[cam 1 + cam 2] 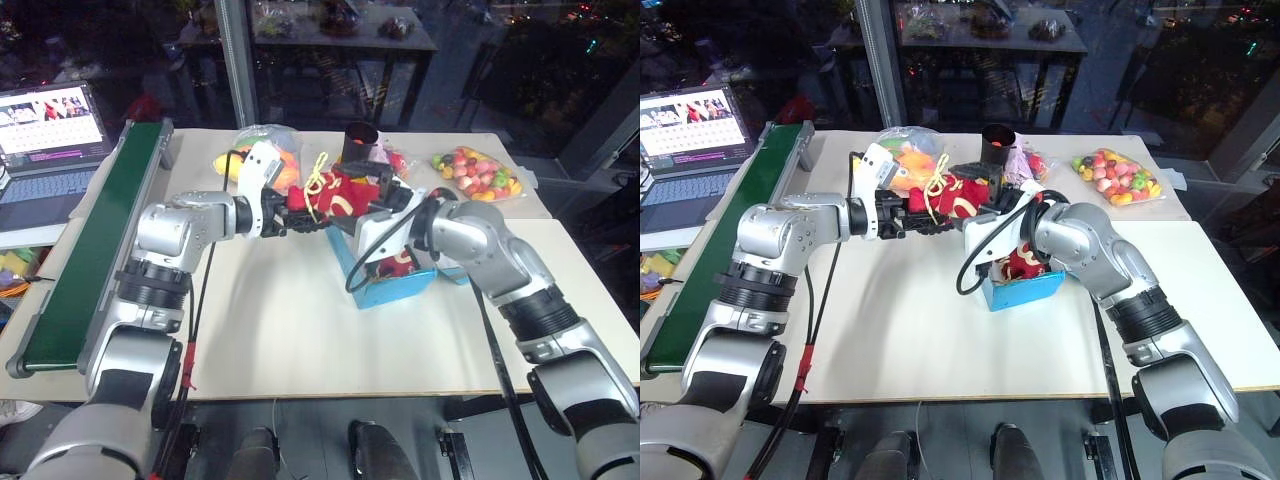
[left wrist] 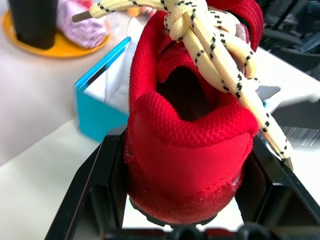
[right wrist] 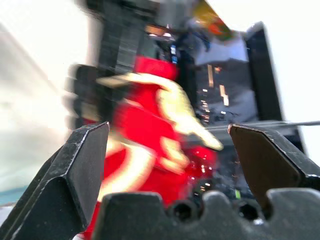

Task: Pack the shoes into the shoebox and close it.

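At frame centre, the left gripper (image 1: 290,222) clamps a red shoe (image 1: 340,195) before the right gripper's (image 1: 385,195) wide-spread fingers (image 3: 82,165).

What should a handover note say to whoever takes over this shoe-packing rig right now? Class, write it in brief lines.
Left hand: shut on a red shoe by its heel, held above the table beside the shoebox.
Right hand: open, empty, facing that shoe.
Shoebox: cyan, open, in mid-table; the other red shoe lies inside it.
Done: one shoe packed, second lifted.
Left: put the held shoe in the box, then close the lid.
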Controlling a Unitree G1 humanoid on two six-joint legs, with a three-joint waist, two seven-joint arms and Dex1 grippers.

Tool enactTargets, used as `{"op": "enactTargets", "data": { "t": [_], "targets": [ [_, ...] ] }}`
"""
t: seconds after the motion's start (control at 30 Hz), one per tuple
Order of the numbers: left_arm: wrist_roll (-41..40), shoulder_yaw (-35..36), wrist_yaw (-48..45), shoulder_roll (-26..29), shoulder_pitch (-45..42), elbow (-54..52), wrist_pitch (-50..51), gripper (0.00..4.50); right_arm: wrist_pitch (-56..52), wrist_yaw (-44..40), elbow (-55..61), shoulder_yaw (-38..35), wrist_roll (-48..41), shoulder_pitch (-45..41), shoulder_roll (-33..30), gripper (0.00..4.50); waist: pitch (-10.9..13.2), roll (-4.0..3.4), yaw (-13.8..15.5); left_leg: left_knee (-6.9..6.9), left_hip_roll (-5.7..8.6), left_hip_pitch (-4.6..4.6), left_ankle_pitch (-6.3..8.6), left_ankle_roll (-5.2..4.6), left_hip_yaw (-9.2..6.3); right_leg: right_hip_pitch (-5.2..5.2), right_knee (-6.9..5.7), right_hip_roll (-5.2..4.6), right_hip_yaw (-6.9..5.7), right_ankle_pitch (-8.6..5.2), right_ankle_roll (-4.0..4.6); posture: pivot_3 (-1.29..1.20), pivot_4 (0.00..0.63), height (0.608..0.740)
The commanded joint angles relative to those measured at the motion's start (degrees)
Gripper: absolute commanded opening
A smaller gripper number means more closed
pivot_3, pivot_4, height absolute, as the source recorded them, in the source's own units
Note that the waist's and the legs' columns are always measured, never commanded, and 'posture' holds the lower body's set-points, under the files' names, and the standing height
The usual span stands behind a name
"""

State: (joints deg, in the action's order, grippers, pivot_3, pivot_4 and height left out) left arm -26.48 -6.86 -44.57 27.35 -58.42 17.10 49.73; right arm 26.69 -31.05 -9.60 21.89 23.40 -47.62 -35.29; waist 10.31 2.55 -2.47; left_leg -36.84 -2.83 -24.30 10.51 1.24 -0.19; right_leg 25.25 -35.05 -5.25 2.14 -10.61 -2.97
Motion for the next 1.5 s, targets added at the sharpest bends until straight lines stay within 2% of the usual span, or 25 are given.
{"op": "enactTargets", "data": {
  "t": [0.03,0.6,0.93,1.07,1.17,1.3,1.33,1.37,1.43,1.47,1.5],
  "targets": [
    [0.2,1.5,-0.4,-0.5,-3.2,-1.3,0.4,2.36,0.6,-1.2,1.3,-0.8,-0.3,0.9,0.3,4.50,0.0,0.00,0.0,0.00,0.00,0.01,0.00,0.00,0.00,-0.01,-0.01,0.00,0.00,0.00,0.00,0.00,0.150,0.733],
    [-0.9,2.1,-1.9,2.1,-2.0,-8.5,7.7,2.36,5.9,3.0,-7.2,-4.0,3.3,-1.8,-2.8,4.50,0.0,0.00,0.0,-0.01,0.00,0.06,0.00,0.00,0.00,-0.02,-0.05,0.00,0.01,0.00,-0.01,0.00,0.150,0.733],
    [-4.9,4.7,0.1,-0.7,-4.4,-12.9,15.4,2.36,7.7,8.1,-15.2,-2.8,7.0,-3.5,0.2,4.50,0.0,0.00,-0.1,-0.02,0.00,0.05,-0.01,0.00,0.00,-0.02,-0.06,0.01,0.03,0.03,0.04,0.00,0.150,0.733],
    [-4.7,5.3,1.0,-0.8,-4.7,-12.9,16.0,2.36,7.8,6.9,-15.8,-3.3,4.8,-4.2,1.7,3.47,0.0,0.00,-0.2,-0.02,0.01,0.07,-0.01,0.00,-0.01,-0.02,-0.06,0.01,0.04,0.10,0.16,0.00,0.150,0.733],
    [-4.2,5.6,1.1,-0.3,-4.6,-12.2,15.6,2.36,7.4,6.2,-15.1,-3.7,3.9,-4.2,2.1,2.32,0.0,0.00,-0.1,-0.02,0.00,0.07,-0.01,0.00,-0.01,-0.03,-0.07,0.01,0.03,0.10,0.17,0.00,0.150,0.733],
    [-3.3,5.8,1.4,0.3,-4.1,-11.3,13.9,2.36,6.4,5.1,-13.9,-4.6,3.1,-3.9,2.1,1.12,0.0,-0.01,-0.1,-0.02,0.01,0.07,-0.01,0.00,-0.01,-0.03,-0.07,0.00,0.04,0.11,0.17,0.00,0.150,0.733],
    [-3.2,6.0,1.6,0.3,-4.1,-10.9,13.6,3.26,6.2,4.9,-13.7,-4.8,2.9,-3.9,2.1,0.87,0.0,-0.01,-0.1,-0.02,0.01,0.07,-0.01,0.00,-0.01,-0.03,-0.07,0.00,0.03,0.11,0.17,0.00,0.150,0.733],
    [-3.4,6.5,1.5,0.2,-4.1,-10.6,13.3,3.47,5.9,4.7,-13.4,-5.1,2.6,-3.9,2.1,0.69,0.0,-0.01,-0.2,-0.02,0.01,0.07,-0.01,0.00,-0.01,-0.03,-0.08,0.00,0.03,0.11,0.17,0.00,0.150,0.733],
    [-3.4,7.0,1.3,0.3,-3.9,-10.1,12.3,4.29,5.1,4.3,-12.7,-5.5,2.1,-3.8,2.0,0.51,0.0,-0.01,-0.2,-0.02,0.01,0.07,-0.01,0.00,0.00,-0.03,-0.08,0.00,0.04,0.11,0.17,0.00,0.150,0.733],
    [-3.3,7.4,1.4,0.4,-3.8,-9.9,11.7,4.50,4.5,4.0,-12.3,-5.8,1.7,-3.7,1.8,0.49,0.0,-0.01,-0.2,-0.02,0.01,0.07,-0.01,0.00,-0.01,-0.03,-0.08,0.00,0.04,0.11,0.17,0.00,0.150,0.733],
    [-2.9,7.9,1.9,0.5,-3.9,-9.5,10.8,4.50,3.6,3.6,-11.8,-6.2,1.3,-3.6,1.6,0.49,0.0,-0.01,-0.1,-0.02,0.01,0.07,-0.01,0.00,-0.01,-0.03,-0.08,0.00,0.04,0.11,0.17,0.00,0.150,0.733]
  ]
}}
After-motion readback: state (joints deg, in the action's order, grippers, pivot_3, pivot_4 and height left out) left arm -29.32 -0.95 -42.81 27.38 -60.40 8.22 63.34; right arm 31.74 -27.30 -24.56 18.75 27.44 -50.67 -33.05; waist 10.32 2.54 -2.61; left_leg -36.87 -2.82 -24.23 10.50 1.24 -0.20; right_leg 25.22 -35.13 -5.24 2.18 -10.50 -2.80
